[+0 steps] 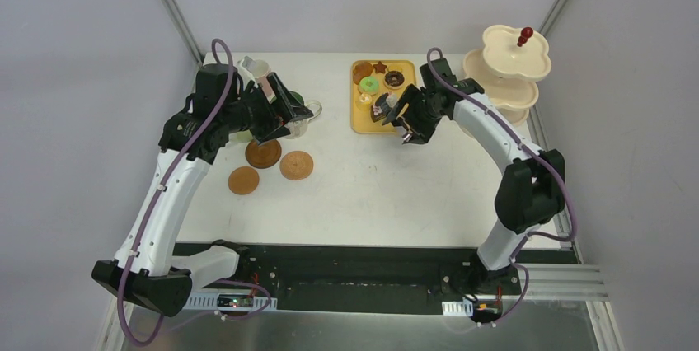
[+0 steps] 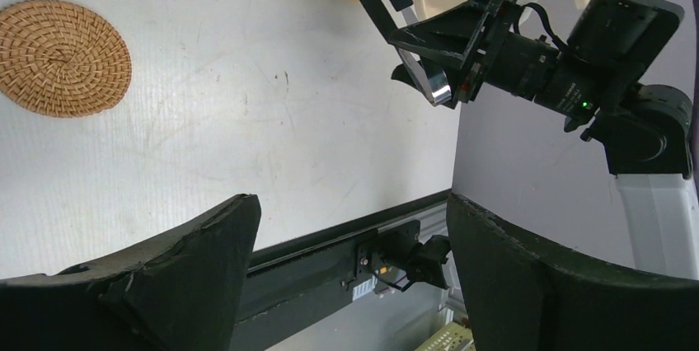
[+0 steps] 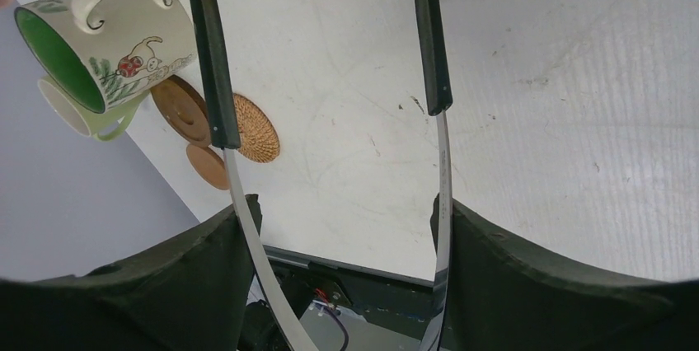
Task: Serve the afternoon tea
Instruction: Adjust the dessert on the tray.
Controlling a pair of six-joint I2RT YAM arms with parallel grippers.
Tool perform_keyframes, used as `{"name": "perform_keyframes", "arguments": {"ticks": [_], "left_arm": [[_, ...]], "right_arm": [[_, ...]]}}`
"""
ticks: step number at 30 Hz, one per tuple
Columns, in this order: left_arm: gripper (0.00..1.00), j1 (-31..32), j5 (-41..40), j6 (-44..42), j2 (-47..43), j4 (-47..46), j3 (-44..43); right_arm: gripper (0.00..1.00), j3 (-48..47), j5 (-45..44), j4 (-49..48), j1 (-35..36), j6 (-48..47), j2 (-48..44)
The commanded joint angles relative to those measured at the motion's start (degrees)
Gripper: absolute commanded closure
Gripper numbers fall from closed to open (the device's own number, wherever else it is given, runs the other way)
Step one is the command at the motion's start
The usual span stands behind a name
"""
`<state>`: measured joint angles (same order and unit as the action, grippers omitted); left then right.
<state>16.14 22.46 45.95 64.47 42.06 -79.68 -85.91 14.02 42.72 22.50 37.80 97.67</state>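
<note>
My left gripper [image 1: 283, 120] stands open and empty beside the green-lined patterned mug [image 1: 302, 117]; its wrist view shows nothing between its fingers [image 2: 206, 244]. A cream mug [image 1: 253, 67] and a pink mug [image 1: 268, 84] stand behind that arm, partly hidden. Three brown coasters [image 1: 264, 153] [image 1: 297, 165] [image 1: 243, 180] lie in front of the mugs. My right gripper [image 1: 402, 120] is shut on the black tongs [image 3: 216, 79], whose tips are apart and empty at the yellow tray's near edge. Toy pastries [image 1: 369, 85] fill the yellow tray [image 1: 357, 124]. The cream three-tier stand [image 1: 504, 71] is at the back right.
The right wrist view shows the patterned mug [image 3: 107, 38], another mug [image 3: 74, 112] behind it and the coasters [image 3: 255, 128] to the left. The table's near edge and black rail [image 1: 346, 254] run in front. Grey walls close in on both sides.
</note>
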Motion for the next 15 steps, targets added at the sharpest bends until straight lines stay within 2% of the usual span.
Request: {"name": "perform_keyframes", "arguments": {"ticks": [1, 7, 15], "left_arm": [[0.14, 0.12, 1.09, -1.22, -1.74, -0.65, 0.33], [0.14, 0.12, 1.16, -1.85, -2.13, -0.25, 0.44], [0.14, 0.12, 1.83, -2.84, -1.95, 0.42, -0.52]], "right_arm": [[0.33, -1.87, 1.44, -0.96, -0.24, 1.75, 1.38], [0.36, -3.25, -0.78, -1.40, 0.73, 1.50, 4.59], [0.36, -9.91, -15.25, 3.90, 6.70, -5.62, 10.42]]}}
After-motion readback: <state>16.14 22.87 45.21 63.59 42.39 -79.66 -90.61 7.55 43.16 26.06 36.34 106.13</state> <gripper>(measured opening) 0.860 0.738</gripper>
